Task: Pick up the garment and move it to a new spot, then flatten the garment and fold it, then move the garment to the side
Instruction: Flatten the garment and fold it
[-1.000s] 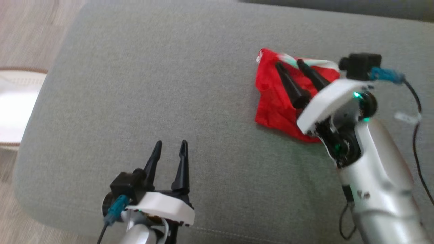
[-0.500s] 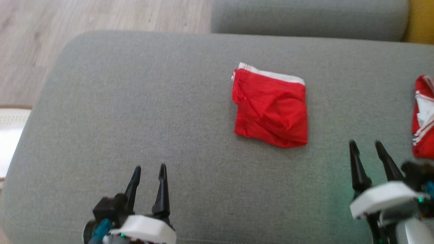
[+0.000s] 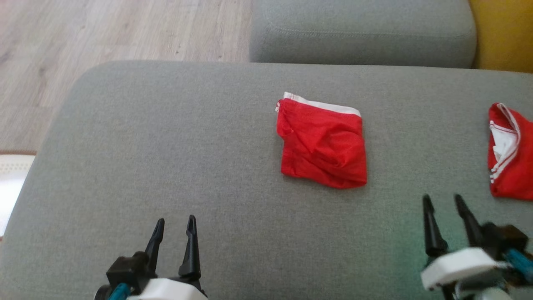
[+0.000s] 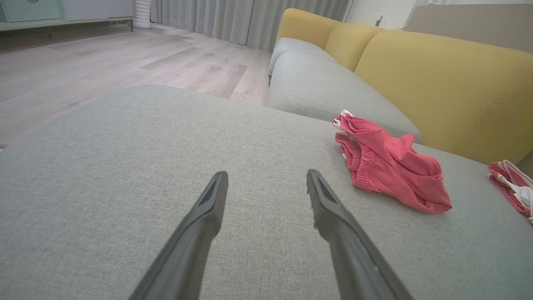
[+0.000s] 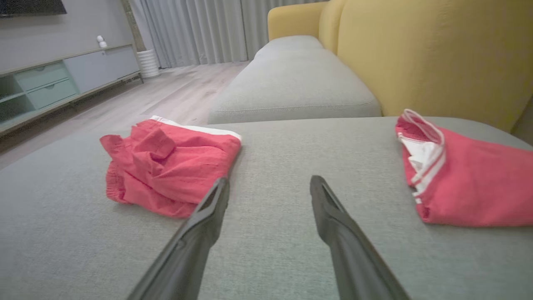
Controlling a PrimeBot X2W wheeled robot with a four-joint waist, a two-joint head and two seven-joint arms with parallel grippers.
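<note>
A wide grey fabric sofa seat [image 3: 166, 137] spreads across the foreground, with a second grey seat cushion [image 3: 358, 37] beyond it. Mustard-yellow back cushions [image 5: 437, 54] rise behind. A pale wood-plank floor [image 3: 125, 29] lies alongside. Across the room, floor-length grey curtains [image 5: 200, 31] hang beside a low cabinet [image 5: 62, 79] with pale green drawers, against a grey wall [image 5: 50, 33].

folded red garment [image 3: 322, 143] on grey cushion [image 3: 166, 166], 2 parted pincers
</note>
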